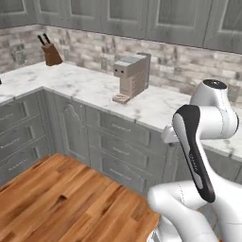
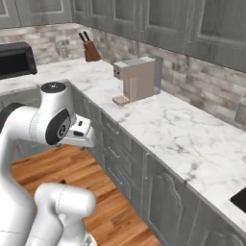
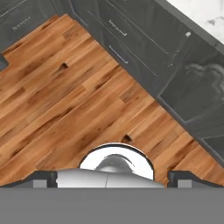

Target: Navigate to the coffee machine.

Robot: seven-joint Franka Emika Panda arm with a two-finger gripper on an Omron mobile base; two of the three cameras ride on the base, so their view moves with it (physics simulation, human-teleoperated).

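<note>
The coffee machine (image 1: 133, 75) is a tall beige-tan box with two dark dots on its front and a flat drip base. It stands on the white marble counter (image 1: 90, 87) against the stone backsplash, ahead and just right of centre in the left base view. In the right base view the coffee machine (image 2: 140, 79) stands ahead near the top centre. My gripper (image 2: 70, 146) hangs folded close to the arm, over the wooden floor and short of the cabinets. In the hand view the gripper (image 3: 113, 178) points down at the floor, and its fingertips (image 3: 40, 178) stand wide apart with nothing between them.
A knife block (image 1: 51, 53) stands in the counter's far corner. A dark microwave (image 2: 16, 59) sits on the left run of counter. Grey drawers and cabinet doors (image 1: 118, 146) line the front below the counter. Wooden floor (image 1: 61, 203) lies open before them. A dark sink edge (image 2: 240, 198) shows at right.
</note>
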